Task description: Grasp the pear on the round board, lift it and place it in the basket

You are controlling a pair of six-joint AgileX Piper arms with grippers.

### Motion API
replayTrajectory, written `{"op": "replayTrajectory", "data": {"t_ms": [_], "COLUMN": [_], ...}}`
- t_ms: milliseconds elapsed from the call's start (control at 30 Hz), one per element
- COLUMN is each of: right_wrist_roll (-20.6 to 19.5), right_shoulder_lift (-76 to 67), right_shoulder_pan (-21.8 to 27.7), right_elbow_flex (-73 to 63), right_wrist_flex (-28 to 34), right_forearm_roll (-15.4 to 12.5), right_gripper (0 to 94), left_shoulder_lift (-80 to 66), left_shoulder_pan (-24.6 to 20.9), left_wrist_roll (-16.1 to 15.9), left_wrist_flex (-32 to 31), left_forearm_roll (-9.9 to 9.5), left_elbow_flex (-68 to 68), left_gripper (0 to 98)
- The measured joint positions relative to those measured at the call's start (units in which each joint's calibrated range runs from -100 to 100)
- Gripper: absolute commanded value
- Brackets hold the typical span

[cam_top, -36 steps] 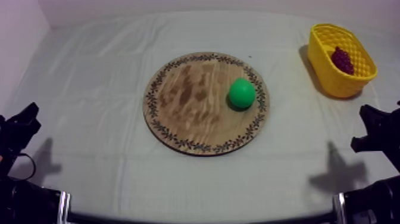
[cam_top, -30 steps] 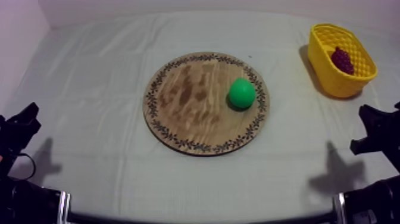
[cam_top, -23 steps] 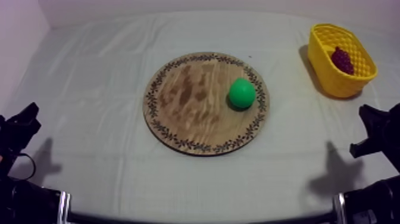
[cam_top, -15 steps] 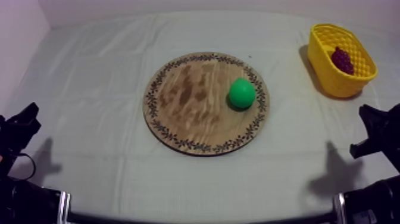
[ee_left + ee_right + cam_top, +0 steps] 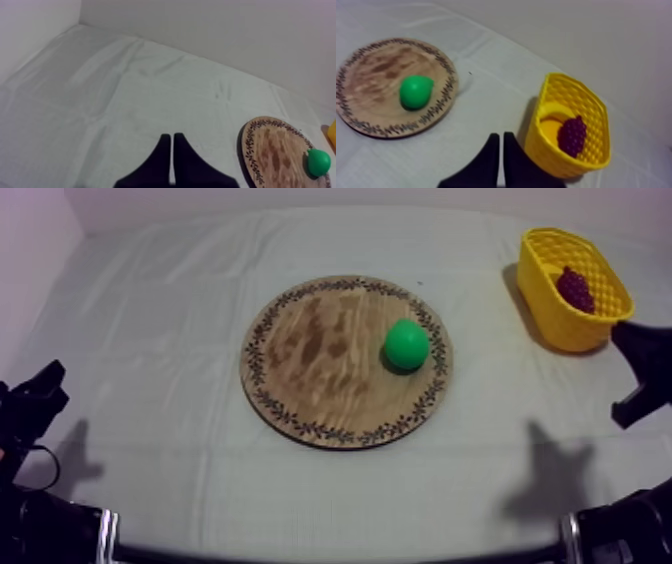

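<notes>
A green pear (image 5: 407, 344) lies on the right part of the round wooden board (image 5: 310, 388), seen too from the wrists as pear (image 5: 416, 91) and pear (image 5: 318, 162). The yellow basket (image 5: 548, 308) stands at the far right with a bunch of grapes (image 5: 575, 288) in it. My right gripper (image 5: 634, 374) hangs above the cloth just below the basket, its fingers (image 5: 492, 152) pressed together, shut on nothing. My left gripper (image 5: 40, 386) rests low at the left edge, its fingers (image 5: 163, 152) also together as a narrow wedge.
In the right wrist view the basket (image 5: 591, 150) holds the grapes (image 5: 572, 136) beside something yellow-orange (image 5: 552, 128). The board (image 5: 260, 150) lies off to the right of the left gripper. Wrinkled cloth covers the table, with a wall behind it.
My right gripper has risen and moved up toward the basket; its shadow on the cloth has shifted. The left arm, pear, board and basket stay put.
</notes>
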Motion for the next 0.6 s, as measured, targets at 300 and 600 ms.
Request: {"op": "replayTrajectory", "data": {"t_ms": [300, 600], "right_wrist_roll": [-7.14, -16.43], "right_shoulder_lift": [21.28, 43.90], "right_shoulder_pan": [-9.17, -17.99], "right_elbow_flex": [-27.63, -54.75], "right_wrist_flex": [12.65, 28.15], "right_forearm_roll": [4.46, 11.23], "right_gripper": [0.4, 0.4], "left_shoulder_lift": [0.00, 0.00], "left_shoulder_pan": [0.00, 0.00], "left_wrist_roll": [0.00, 0.00], "left_wrist_flex": [0.00, 0.00], "left_forearm_roll": [0.00, 0.00], "left_elbow_flex": [0.00, 0.00], "left_gripper": [0.1, 0.1]}}
